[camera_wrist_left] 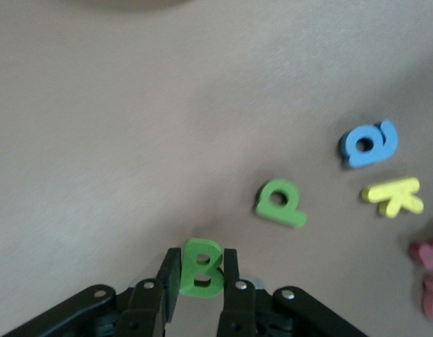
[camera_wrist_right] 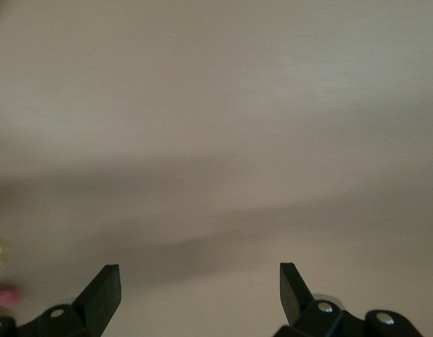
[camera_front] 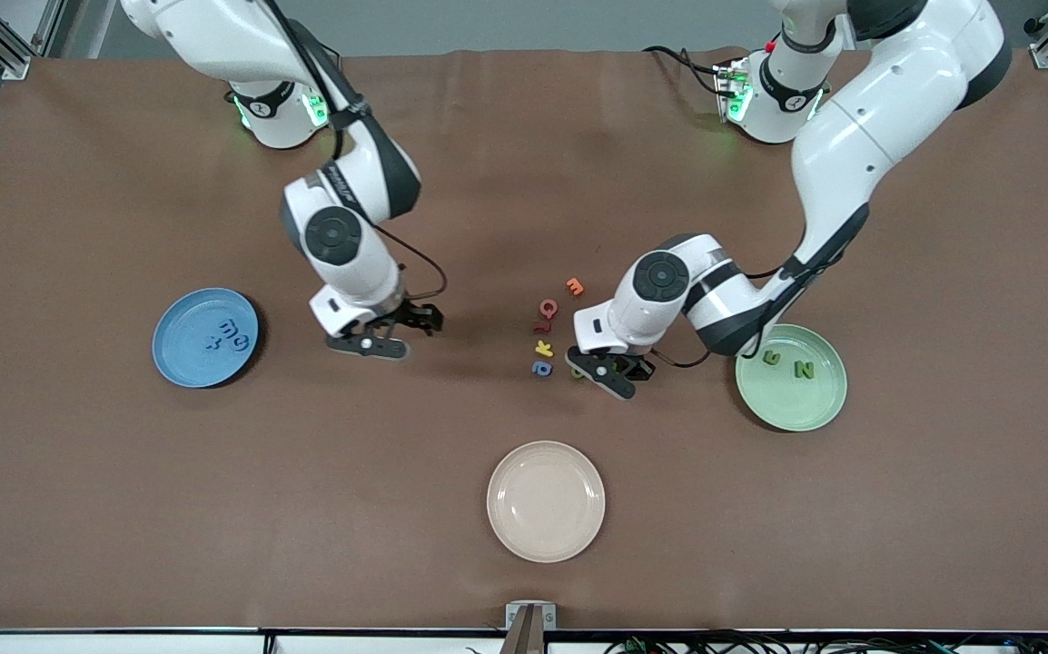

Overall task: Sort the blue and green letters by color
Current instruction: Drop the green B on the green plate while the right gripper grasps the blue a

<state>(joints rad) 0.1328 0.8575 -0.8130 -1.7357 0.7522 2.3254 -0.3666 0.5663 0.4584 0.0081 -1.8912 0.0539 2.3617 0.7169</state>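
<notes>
Your left gripper [camera_wrist_left: 202,281] has its jaws clamped on the green B [camera_wrist_left: 201,267]. Blue plate [camera_front: 181,361] holds three, green plate [camera_front: 819,404] two. Beside B, green P [camera_wrist_left: 280,203] and blue a [camera_wrist_left: 368,143] remain. Right gripper [camera_wrist_right: 200,288] moves, jaws wide.

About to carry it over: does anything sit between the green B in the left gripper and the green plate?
Nothing visible does. The left gripper is shut on the green B, and the brown table between it and the green plate looks bare. The plate's two green letters leave room.
</notes>
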